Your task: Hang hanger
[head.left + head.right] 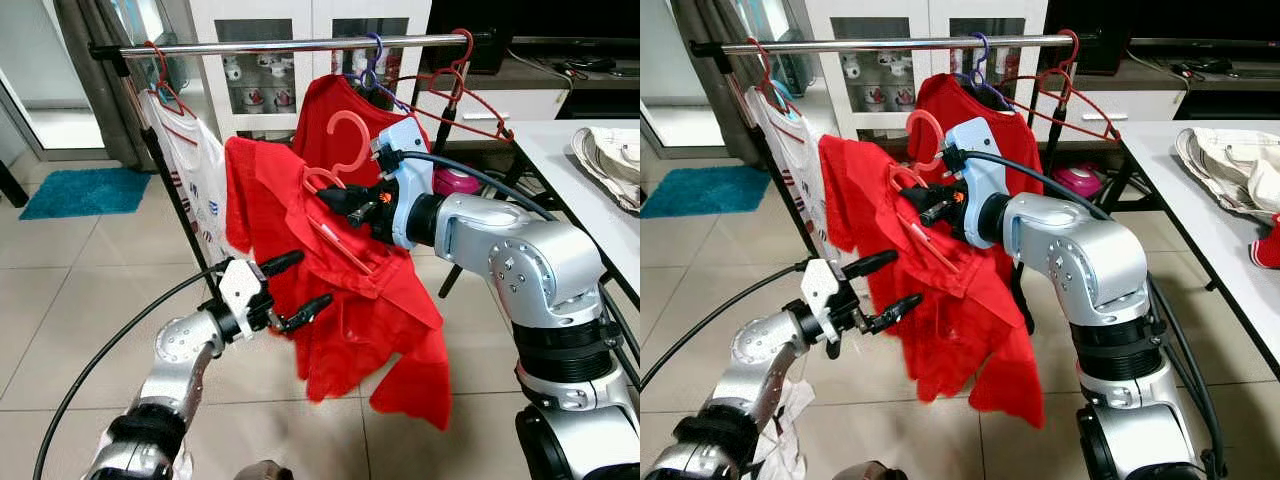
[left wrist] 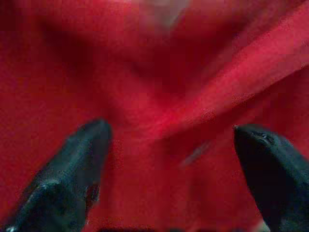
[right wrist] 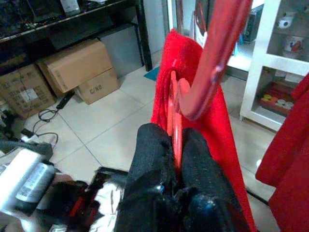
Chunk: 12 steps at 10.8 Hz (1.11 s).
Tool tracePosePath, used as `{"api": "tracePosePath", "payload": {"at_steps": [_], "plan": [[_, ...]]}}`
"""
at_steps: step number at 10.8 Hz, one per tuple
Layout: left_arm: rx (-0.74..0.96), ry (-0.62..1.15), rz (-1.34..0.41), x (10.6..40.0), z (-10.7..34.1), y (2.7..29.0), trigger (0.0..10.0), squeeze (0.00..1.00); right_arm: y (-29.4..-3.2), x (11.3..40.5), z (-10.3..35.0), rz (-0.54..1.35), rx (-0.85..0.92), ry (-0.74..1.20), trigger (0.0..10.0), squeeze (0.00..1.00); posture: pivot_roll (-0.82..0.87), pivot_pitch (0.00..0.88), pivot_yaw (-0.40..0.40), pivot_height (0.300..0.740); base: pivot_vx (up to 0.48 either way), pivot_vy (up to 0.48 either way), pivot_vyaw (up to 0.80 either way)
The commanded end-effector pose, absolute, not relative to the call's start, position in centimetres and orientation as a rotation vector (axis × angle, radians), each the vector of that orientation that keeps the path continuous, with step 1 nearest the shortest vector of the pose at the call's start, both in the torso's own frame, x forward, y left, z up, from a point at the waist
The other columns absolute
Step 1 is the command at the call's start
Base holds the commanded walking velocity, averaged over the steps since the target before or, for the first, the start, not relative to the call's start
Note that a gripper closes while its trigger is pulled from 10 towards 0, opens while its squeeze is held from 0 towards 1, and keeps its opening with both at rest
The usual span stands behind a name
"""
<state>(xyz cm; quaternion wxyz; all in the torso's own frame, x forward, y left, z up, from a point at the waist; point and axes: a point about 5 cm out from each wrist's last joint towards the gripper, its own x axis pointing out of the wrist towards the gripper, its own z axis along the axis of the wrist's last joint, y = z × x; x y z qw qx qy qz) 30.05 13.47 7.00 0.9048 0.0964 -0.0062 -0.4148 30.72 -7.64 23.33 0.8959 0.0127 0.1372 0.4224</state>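
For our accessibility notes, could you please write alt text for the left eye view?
The right gripper holds a pink hanger with a red shirt draped on it, below a metal clothes rail. The left gripper, open, sits at the shirt's left side. A white shirt and another red garment already hang on the rail.

Silver all over on both arms, a brushed metal sheen on rounded, barrel-shaped joint housings. The right arm (image 1: 520, 265) is bulky, its shoulder ringed with black bands, small dark screws dotting the casing. A pale blue-white wrist block carries the right end effector (image 1: 335, 198), two long black fingers. A thick black cable (image 1: 1060, 190) arcs over that arm. The slimmer left arm (image 1: 175, 350) trails its own black cable to a white wrist block and the left end effector (image 1: 295, 290), again two black fingers.
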Motion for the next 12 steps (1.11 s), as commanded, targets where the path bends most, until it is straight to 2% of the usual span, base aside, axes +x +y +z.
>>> {"api": "tracePosePath", "payload": {"at_steps": [1,4,5,6,12], "plan": [[0.328,-0.003,-0.748,31.6,7.3,12.8,10.0,0.0,-6.9,30.1,24.9,0.92,0.044,0.213,0.0,0.0,-0.13,0.0,0.064,0.74,0.0,0.0,0.0],[0.359,-0.006,-0.711,32.2,7.4,12.6,10.0,0.0,-6.8,29.9,24.9,0.929,0.051,0.208,0.0,0.0,-0.13,0.0,0.069,0.74,0.0,0.0,0.0],[0.356,-0.019,-0.712,32.3,7.4,12.2,6.0,0.0,-6.7,29.9,24.9,0.928,0.053,0.208,0.0,0.0,-0.13,0.0,0.073,0.74,0.0,0.0,0.0],[0.327,-0.038,-0.726,32.3,7.5,11.7,0.0,0.0,-6.7,29.8,24.9,0.926,0.054,0.208,0.0,0.0,-0.13,0.0,0.073,0.74,0.0,0.0,0.0],[0.303,-0.064,-0.726,32.2,7.6,11.9,0.0,0.0,-6.8,29.9,24.7,0.925,0.044,0.213,0.0,0.0,-0.13,0.0,0.073,0.74,0.0,0.0,0.0]]}}
